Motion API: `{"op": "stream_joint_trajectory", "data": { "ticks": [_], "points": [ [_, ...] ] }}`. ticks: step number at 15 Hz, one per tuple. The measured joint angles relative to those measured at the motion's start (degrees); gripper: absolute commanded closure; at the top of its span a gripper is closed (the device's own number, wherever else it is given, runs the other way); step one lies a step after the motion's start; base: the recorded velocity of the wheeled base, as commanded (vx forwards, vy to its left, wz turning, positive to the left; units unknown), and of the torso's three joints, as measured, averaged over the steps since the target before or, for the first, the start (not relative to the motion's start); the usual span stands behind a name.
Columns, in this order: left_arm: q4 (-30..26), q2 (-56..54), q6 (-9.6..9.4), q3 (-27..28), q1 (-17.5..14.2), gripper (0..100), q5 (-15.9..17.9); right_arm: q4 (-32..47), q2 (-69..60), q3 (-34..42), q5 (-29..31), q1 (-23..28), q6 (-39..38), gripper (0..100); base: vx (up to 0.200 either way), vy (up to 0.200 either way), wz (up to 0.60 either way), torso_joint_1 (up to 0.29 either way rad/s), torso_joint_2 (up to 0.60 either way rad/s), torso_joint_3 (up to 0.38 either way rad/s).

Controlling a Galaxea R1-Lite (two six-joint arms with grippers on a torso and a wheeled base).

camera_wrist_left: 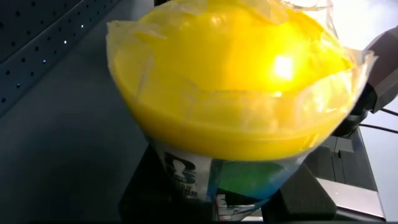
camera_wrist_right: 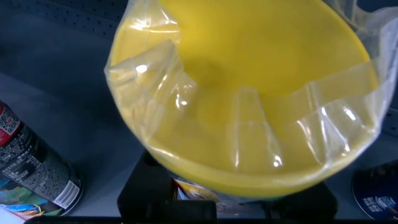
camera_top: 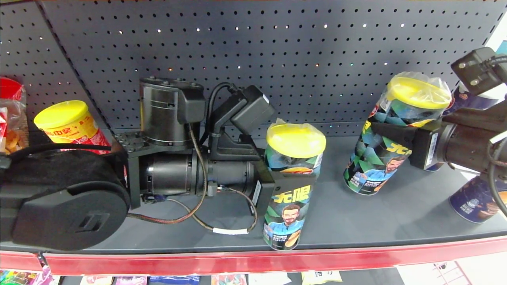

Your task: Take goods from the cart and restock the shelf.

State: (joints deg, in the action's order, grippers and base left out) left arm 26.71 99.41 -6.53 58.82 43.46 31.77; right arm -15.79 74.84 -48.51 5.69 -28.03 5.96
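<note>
Two tall snack cans with yellow lids under clear wrap are on the dark grey shelf (camera_top: 356, 221). My left gripper (camera_top: 287, 186) is shut on the upright can (camera_top: 291, 213), which stands near the shelf's front edge; its lid (camera_wrist_left: 236, 81) looms over the gripper (camera_wrist_left: 224, 202). My right gripper (camera_top: 386, 144), coming in from the right, is shut on the second can (camera_top: 376, 166), which leans right. That can's lid (camera_wrist_right: 249, 93) is above the gripper (camera_wrist_right: 230, 199). Whether the leaning can's base touches the shelf is unclear.
A red can with a yellow lid (camera_top: 69, 124) and a snack bag (camera_top: 10, 114) stand at the far left. Blue cans (camera_top: 473, 200) crowd the right end. A pegboard wall (camera_top: 277, 51) backs the shelf, a red strip (camera_top: 257, 261) edges its front. Bare shelf lies between the two held cans.
</note>
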Motion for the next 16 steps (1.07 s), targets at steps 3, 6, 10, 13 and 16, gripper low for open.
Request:
{"op": "stream_joint_trajectory", "data": {
  "ticks": [3,6,10,13,16],
  "points": [
    [0.06,0.0,-0.35,-0.11,-0.11,100,0.02,-0.02,0.13,-0.13,0.02,0.02,0.02,100,0.0,0.0,0.0,0.0,0.0,0.0],
    [-0.09,0.0,1.56,0.33,-0.22,100,-0.18,-0.02,0.18,-0.24,0.02,0.02,0.06,100,0.0,0.0,0.0,0.0,0.0,0.0],
    [-0.02,-0.02,1.91,0.66,-0.66,100,-0.16,-0.02,0.24,-0.24,0.02,0.0,0.06,100,0.0,0.0,0.0,0.0,0.0,0.0],
    [0.02,-0.16,1.56,0.27,-0.66,100,-0.13,-0.02,0.32,-0.24,0.0,-0.05,0.13,100,0.0,0.0,0.0,0.0,0.0,0.0],
    [0.05,-0.29,1.37,-0.04,-0.3,100,-0.21,0.0,0.32,-0.35,0.02,-0.06,0.16,100,0.0,0.0,0.0,0.0,0.0,0.0]
  ]
}}
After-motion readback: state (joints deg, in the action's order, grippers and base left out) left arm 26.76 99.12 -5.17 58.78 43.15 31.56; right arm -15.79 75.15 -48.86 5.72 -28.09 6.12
